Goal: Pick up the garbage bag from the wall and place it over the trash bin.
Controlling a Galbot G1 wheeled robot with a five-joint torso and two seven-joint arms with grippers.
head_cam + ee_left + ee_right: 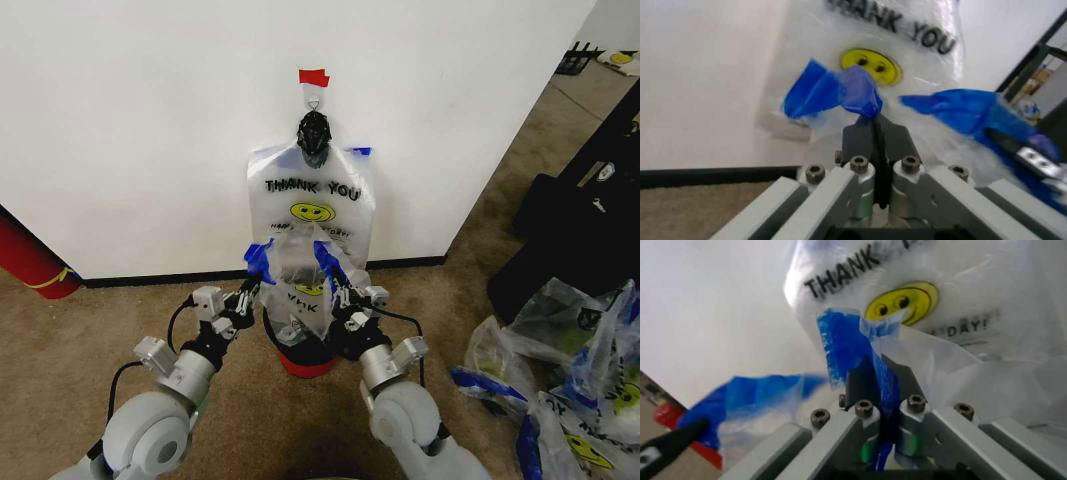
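Pinching garbage bag blue handles: left gripper and right gripper, over trash bin.

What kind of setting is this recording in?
Probably an indoor test room, not a home: a plain white wall with a taped hook, brown carpet, and heaped plastic bags nearby.

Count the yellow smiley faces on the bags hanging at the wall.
2: one on the THANK YOU bag on the hook, one on the garbage bag over the trash bin. Folds may hide more.
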